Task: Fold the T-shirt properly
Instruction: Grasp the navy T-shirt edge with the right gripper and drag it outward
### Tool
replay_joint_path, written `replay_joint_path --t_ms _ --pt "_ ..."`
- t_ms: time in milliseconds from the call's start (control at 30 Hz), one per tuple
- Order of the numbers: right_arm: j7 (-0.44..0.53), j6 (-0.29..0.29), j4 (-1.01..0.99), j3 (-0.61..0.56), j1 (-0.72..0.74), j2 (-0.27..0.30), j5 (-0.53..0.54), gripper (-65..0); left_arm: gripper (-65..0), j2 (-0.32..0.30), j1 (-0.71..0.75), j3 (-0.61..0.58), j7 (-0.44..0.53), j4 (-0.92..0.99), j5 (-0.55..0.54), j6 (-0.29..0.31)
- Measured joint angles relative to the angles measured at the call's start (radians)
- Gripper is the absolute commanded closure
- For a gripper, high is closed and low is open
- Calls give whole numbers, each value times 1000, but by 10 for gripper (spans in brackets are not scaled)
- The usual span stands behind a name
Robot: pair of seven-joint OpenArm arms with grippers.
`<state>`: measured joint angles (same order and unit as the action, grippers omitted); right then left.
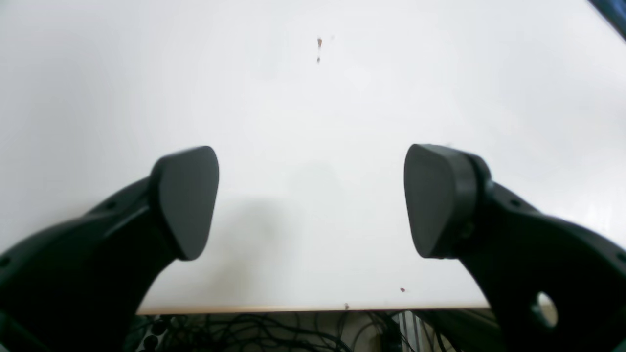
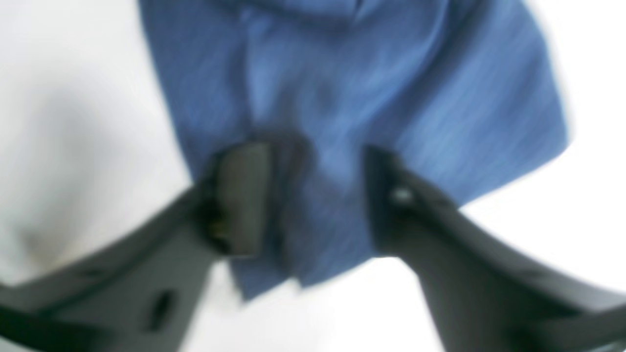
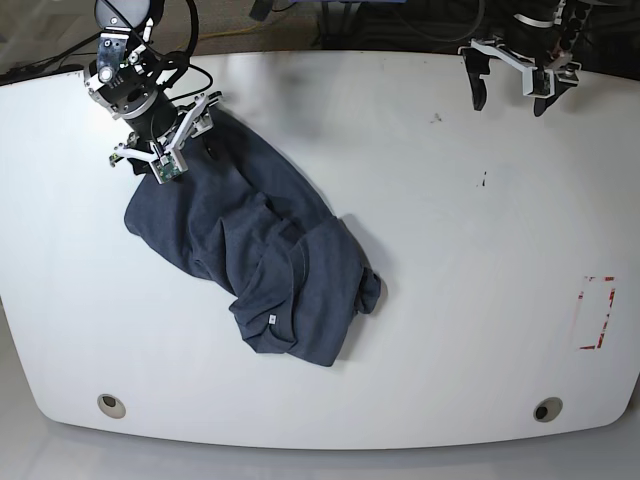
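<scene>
Black left gripper point(image 1: 311, 200) nearest the lens, jaws wide apart above bare white table point(image 3: 450, 250), cables under its edge, crumpled T-shirt point(image 3: 270, 260) at table's left-centre, right gripper point(image 2: 315, 195) parted astride its upper corner, red rectangle mark point(image 3: 597, 312) near right edge

The white bench point(image 3: 450, 250) carries the crumpled T-shirt point(image 3: 270, 260) toward 9 o'clock (a red outline point(image 3: 597, 312) at 3 o'clock).
</scene>
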<state>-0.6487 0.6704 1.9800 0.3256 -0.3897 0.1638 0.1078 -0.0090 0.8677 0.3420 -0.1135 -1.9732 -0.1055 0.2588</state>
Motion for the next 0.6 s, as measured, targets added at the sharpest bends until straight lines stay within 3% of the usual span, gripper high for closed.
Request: replay_joint_path --t_ms 267,600 --pt "-119 30 -49 0 87 0 -11 -460 -556 -11 -30 -17 0 1 3 0" --pt "-122 29 -272 -1 153 0 -14 -458 -556 -11 -60 -16 -3 2 5 0"
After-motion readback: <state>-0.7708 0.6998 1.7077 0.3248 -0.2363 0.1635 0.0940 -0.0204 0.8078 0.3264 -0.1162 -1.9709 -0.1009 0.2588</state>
